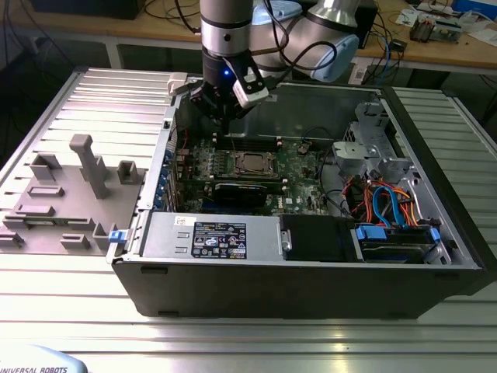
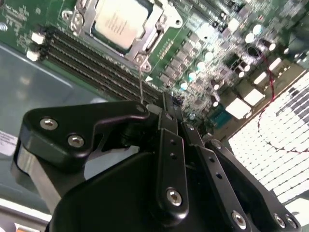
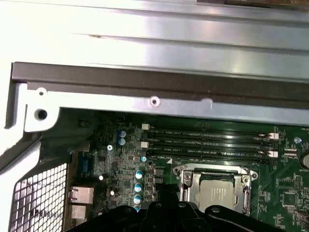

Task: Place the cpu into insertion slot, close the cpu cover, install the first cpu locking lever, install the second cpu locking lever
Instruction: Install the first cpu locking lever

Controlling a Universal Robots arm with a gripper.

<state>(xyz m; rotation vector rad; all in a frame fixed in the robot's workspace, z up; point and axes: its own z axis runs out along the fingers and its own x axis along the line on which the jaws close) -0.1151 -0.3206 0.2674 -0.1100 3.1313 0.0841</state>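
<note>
Though nearby, cpu (image 2: 118, 21) clear of fingers (image 2: 166, 116)

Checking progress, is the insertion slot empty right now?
No, in the second wrist view the cpu lies seated inside the insertion slot, within its silver rim.

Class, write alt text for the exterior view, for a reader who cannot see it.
A robot arm's black gripper hangs over the green circuit board inside an open dark-grey computer case, near the square silver-grey cpu, which lies in the silver-rimmed insertion slot. The case rests on a ribbed metal table.
</note>
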